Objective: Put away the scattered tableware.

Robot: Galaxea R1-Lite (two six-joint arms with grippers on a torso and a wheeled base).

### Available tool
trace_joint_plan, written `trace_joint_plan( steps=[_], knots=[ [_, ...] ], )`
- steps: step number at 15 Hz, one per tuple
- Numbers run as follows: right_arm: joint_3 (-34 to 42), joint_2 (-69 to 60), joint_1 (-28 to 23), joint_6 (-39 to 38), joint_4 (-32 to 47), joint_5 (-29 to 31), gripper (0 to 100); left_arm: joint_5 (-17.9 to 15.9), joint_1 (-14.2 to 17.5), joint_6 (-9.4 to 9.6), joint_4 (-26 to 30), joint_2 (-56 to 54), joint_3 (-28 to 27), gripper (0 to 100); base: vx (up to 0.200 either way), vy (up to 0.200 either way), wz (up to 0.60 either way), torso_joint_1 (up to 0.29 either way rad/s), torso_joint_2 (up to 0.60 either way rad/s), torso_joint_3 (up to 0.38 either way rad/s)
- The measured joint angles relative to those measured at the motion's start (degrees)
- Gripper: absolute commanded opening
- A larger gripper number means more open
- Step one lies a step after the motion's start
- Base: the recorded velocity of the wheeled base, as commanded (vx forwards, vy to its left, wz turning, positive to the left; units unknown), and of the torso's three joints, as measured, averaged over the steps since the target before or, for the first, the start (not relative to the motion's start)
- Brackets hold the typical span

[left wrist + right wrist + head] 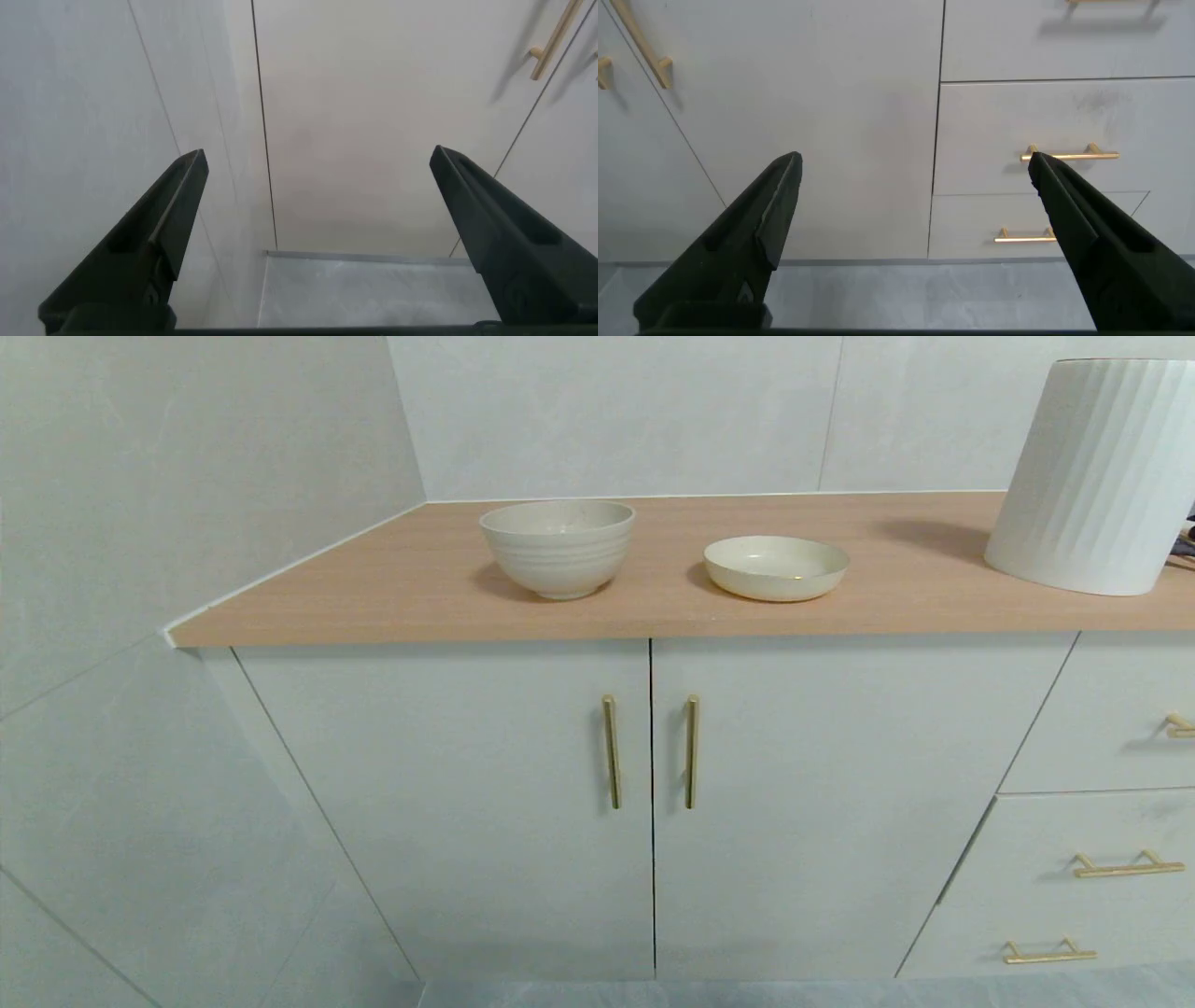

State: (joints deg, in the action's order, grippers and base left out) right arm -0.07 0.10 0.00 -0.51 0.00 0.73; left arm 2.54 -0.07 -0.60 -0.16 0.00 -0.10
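Note:
A deep cream bowl (558,547) with faint ridges stands on the wooden countertop (392,588), left of centre. To its right rests a shallow cream dish (776,567) with a thin gold rim. Below them are two shut white cabinet doors with gold bar handles (611,751). My left gripper (318,163) is open, held low in front of the left cabinet door near the floor. My right gripper (915,168) is open too, held low before the cabinet and the drawer fronts (1046,159).
A tall white ribbed container (1102,476) stands at the counter's right end. Tiled walls close in the back and the left side. Drawers with gold handles (1128,868) sit to the right of the doors. Grey floor lies below.

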Motion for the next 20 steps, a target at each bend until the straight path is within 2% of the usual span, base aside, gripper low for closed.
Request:
trace_joint_plan(
  steps=[5, 8, 11, 13, 18, 20],
  knots=[
    [-0.7, 0.1, 0.0, 1.1, -0.4, -0.6, 100, 0.0, 0.0, 0.0, 0.0, 0.0, 0.0, 100, 0.0, 0.0, 0.0, 0.0, 0.0, 0.0],
    [-9.0, 3.8, 0.5, 0.8, -0.7, -5.9, 100, 0.0, 0.0, 0.02, 0.0, 0.0, 0.0, 100, 0.0, 0.0, 0.0, 0.0, 0.0, 0.0],
    [-16.8, 18.5, 1.4, 0.6, -0.6, -12.1, 100, 0.0, 0.0, 0.0, 0.0, 0.0, 0.0, 100, 0.0, 0.0, 0.0, 0.0, 0.0, 0.0],
    [-23.1, 32.2, 5.1, -0.5, -2.1, -14.7, 100, 0.0, 0.0, 0.0, 0.0, 0.0, 0.0, 100, 0.0, 0.0, 0.0, 0.0, 0.0, 0.0],
    [-38.7, 64.0, 21.2, -5.8, -7.1, -17.9, 100, 0.0, 0.0, 0.0, 0.0, 0.0, 0.0, 100, 0.0, 0.0, 0.0, 0.0, 0.0, 0.0],
    [-43.7, 73.0, 25.3, -9.0, -9.3, -19.8, 100, 0.0, 0.0, 0.0, 0.0, 0.0, 0.0, 100, 0.0, 0.0, 0.0, 0.0, 0.0, 0.0]
  ],
)
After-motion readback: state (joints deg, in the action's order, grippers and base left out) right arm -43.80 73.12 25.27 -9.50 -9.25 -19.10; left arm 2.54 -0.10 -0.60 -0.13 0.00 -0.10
